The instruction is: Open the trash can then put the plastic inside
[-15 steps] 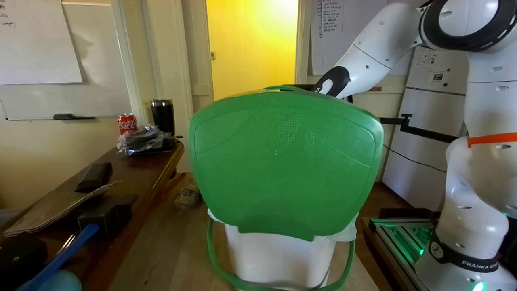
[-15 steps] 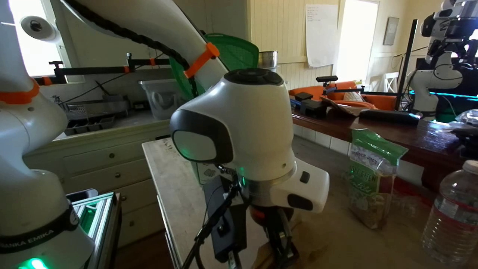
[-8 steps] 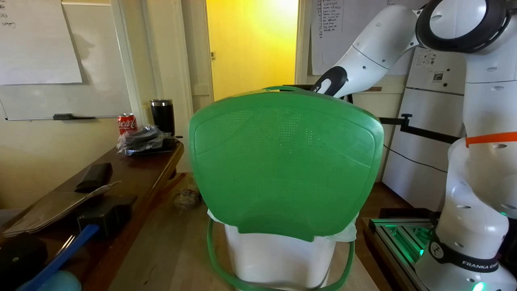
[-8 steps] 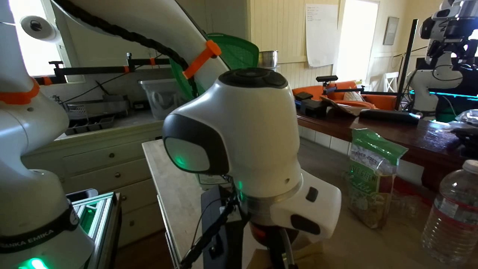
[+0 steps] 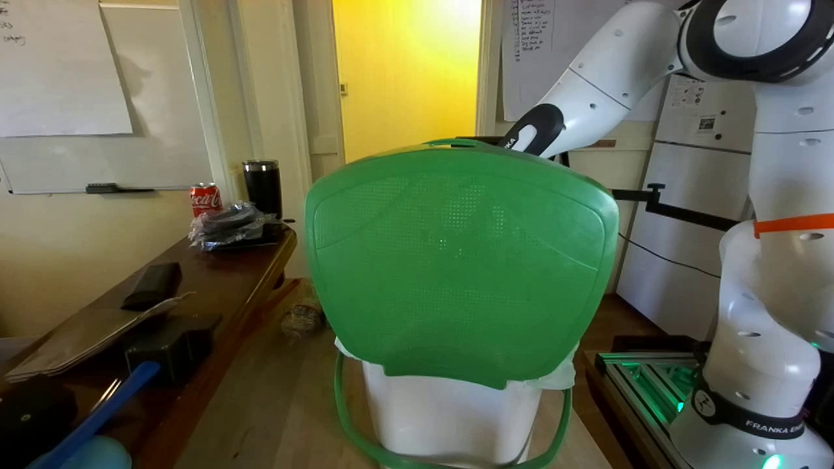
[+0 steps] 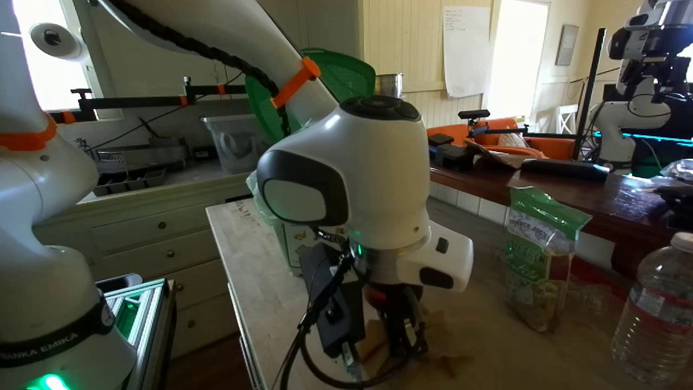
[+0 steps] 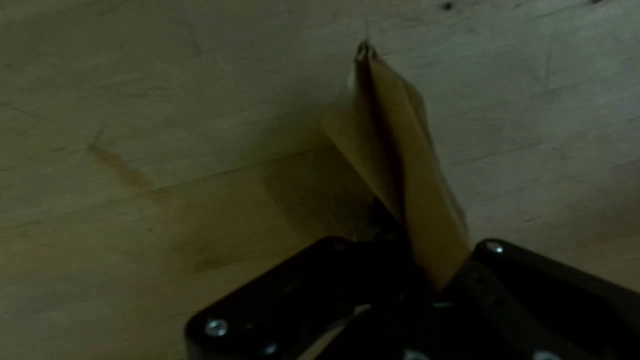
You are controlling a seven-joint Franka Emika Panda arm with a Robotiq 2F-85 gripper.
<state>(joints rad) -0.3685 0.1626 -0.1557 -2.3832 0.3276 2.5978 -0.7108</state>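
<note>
Exterior views share the bin [image 5: 462, 260] — wrist view faces down.

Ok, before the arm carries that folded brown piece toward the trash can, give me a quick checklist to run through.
1. Lid up: ok, it stands raised on the trash can in both exterior views.
2. Gripper shut on the folded brown piece: ok, the wrist view shows it pinched.
3. Piece is plastic: cannot tell.
4. Gripper above the trash can's opening: not ok, it is over the wooden table.
5. Room inside: cannot tell, the interior is hidden.
6. Trader Joe's bag untouched by the gripper: ok, it stands apart.
</note>
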